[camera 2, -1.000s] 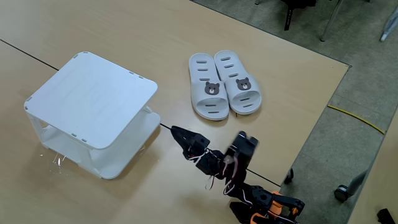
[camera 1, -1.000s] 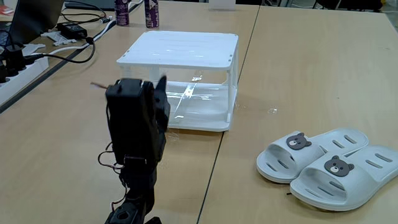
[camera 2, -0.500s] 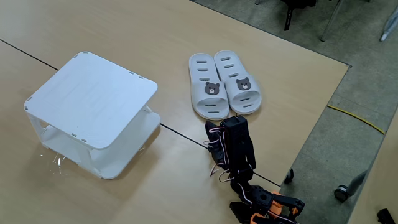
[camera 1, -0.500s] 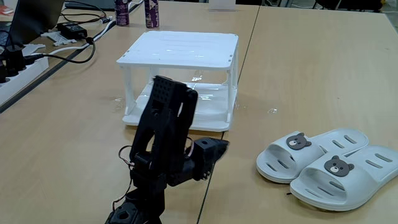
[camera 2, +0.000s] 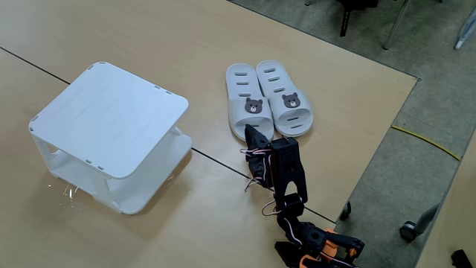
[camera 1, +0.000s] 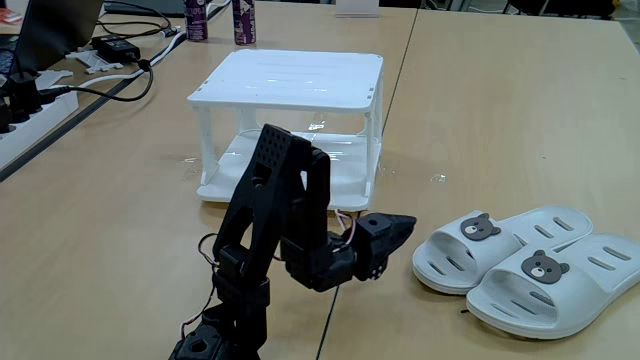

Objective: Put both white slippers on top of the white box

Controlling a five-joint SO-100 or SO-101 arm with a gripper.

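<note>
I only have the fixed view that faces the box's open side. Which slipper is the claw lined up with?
Observer: In a fixed view, the claw points at the near end of the left slipper.
Operator: Touching it?
Observer: Its tip overlaps that slipper's rim there; I cannot tell whether they touch.
Operator: Any room beyond the pair?
Observer: Little. The table ends not far past the right slipper.
</note>
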